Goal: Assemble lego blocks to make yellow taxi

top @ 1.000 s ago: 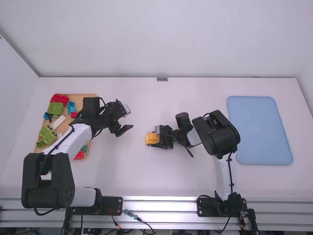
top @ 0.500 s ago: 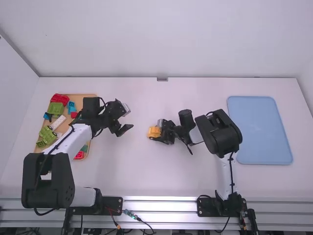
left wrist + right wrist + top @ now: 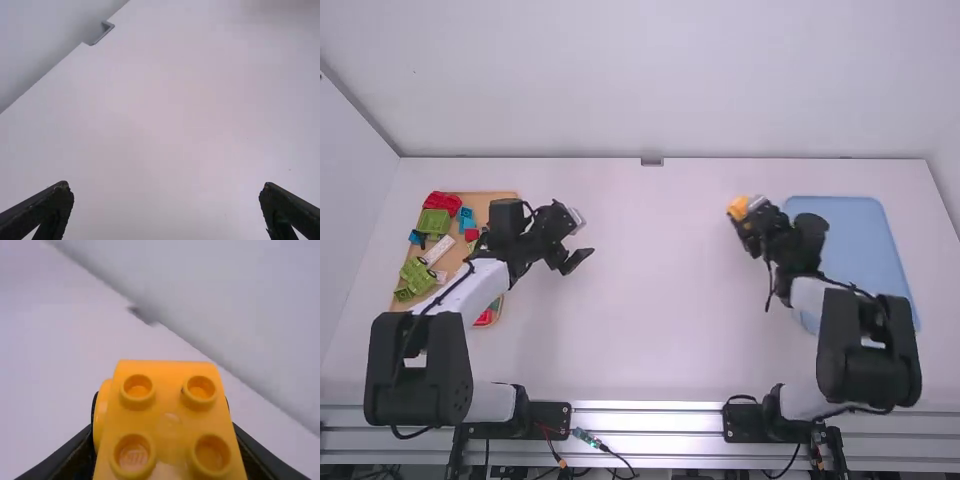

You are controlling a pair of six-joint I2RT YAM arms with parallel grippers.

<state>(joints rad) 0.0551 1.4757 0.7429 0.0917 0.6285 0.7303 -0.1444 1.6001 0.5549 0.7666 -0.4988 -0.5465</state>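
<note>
Table [image 3: 650, 340], white, is spreading under everything; clock is centring on it in the high view, 12 pointing away from the bases. Left arm [image 3: 420, 370] is standing with its base at 7 o'clock, right arm [image 3: 868, 350] with its base at 5. Blue tray [image 3: 860, 235] is lying at 3, partly under the right arm. Tan tray [image 3: 492, 200] is sitting at 9, partly under the left arm.

Left gripper [image 3: 578, 262] is hanging between center and tan tray, fingers spread wide, gripping nothing. Right gripper [image 3: 741, 214] is sitting at 2, clenching the yellow Lego block.

Tray pieces, clock now centring on the tan tray: lime-green piece [image 3: 418, 276] is lying at 8, red piece [image 3: 442, 202] between 11 and 12, green block [image 3: 437, 221] at 11, white block [image 3: 438, 250] at 10.

Yellow Lego block [image 3: 170, 415] is showing four round studs in the right wrist view, a finger pressing either side; in the high view it is appearing just beyond blue tray's 10 o'clock corner.
</note>
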